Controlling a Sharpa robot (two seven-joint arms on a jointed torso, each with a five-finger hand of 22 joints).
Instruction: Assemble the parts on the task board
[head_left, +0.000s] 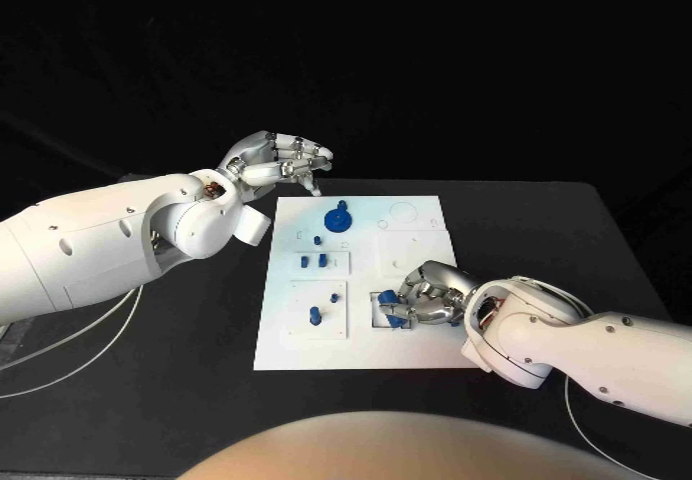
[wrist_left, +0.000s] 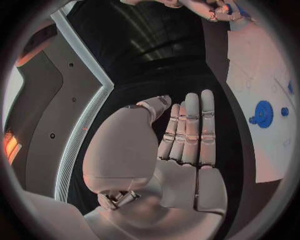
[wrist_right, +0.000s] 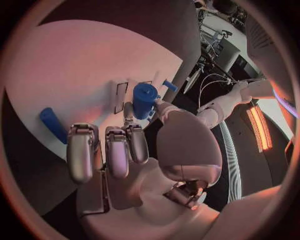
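The white task board (head_left: 361, 340) lies in the middle of the black table. On it stand a blue gear (head_left: 339, 218), four short blue pegs (head_left: 313, 262) and a longer blue peg (head_left: 316, 316). My right hand (head_left: 428, 297) rests over the board's lower right recess. In the right wrist view it pinches a blue cylinder (wrist_right: 144, 100) between thumb and a finger, above the board (wrist_right: 75, 75); a blue peg (wrist_right: 52, 125) lies beside it. My left hand (head_left: 281, 160) hovers off the board's far left corner, holding nothing; its fingers (wrist_left: 190, 127) are straight, and the gear (wrist_left: 262, 114) is off to one side.
White cables (head_left: 87, 350) loop on the table under my left arm. Empty outlined recesses (head_left: 407, 212) mark the board's far right part. The black table top (head_left: 562, 240) extends to the right of the board.
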